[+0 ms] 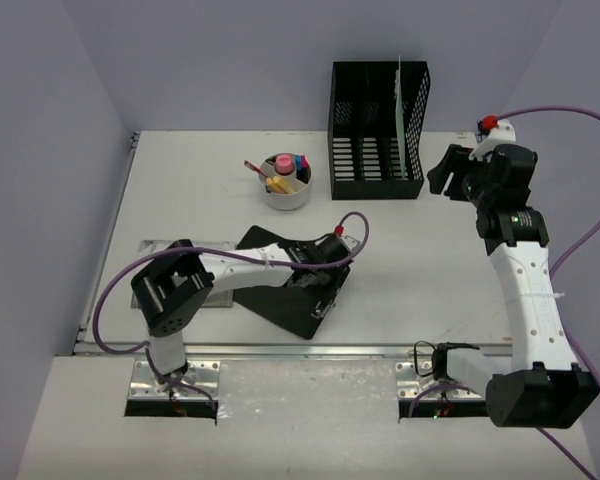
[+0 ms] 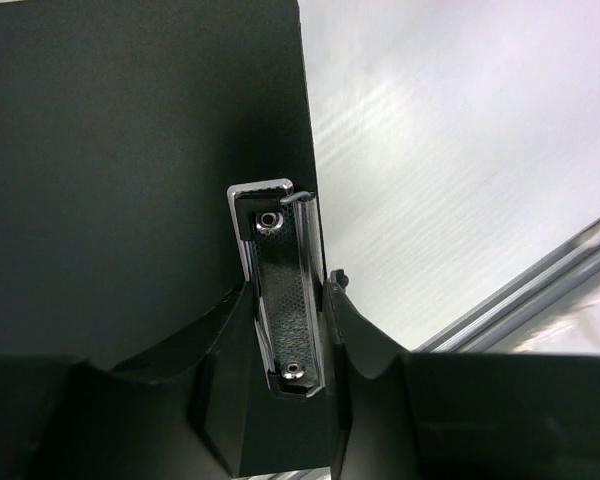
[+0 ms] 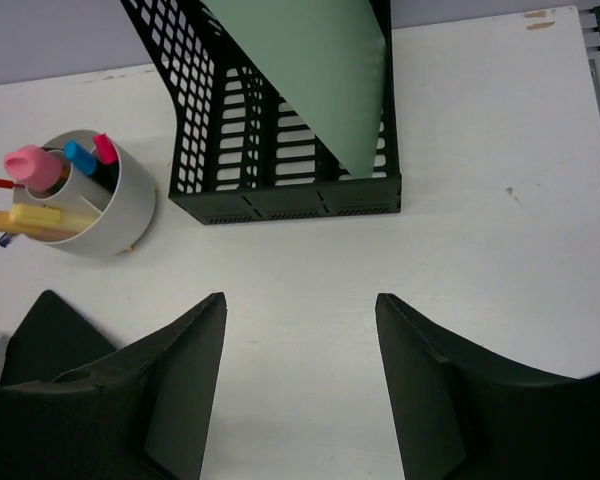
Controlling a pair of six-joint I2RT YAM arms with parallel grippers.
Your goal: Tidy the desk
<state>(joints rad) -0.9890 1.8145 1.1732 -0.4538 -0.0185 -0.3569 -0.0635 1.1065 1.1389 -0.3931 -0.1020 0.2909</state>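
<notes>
A black clipboard (image 1: pixel 280 290) lies at an angle on the white desk (image 1: pixel 430 270), near the front middle. My left gripper (image 1: pixel 325 283) reaches over its right edge. In the left wrist view the black board (image 2: pixel 140 170) fills the left side, and my left gripper (image 2: pixel 292 300) is shut on its chrome clip (image 2: pixel 280 270), one finger on each side. My right gripper (image 1: pixel 450 172) hangs open above bare desk (image 3: pixel 300 250) at the back right, and my right gripper (image 3: pixel 300 310) holds nothing.
A black mesh file rack (image 1: pixel 378 130) with a pale green folder (image 1: pixel 405 120) stands at the back. A round white cup (image 1: pixel 287 185) of pens sits to its left. A grey flat sheet (image 1: pixel 165 250) lies under the left arm. A silver rail (image 1: pixel 310 350) runs along the front edge.
</notes>
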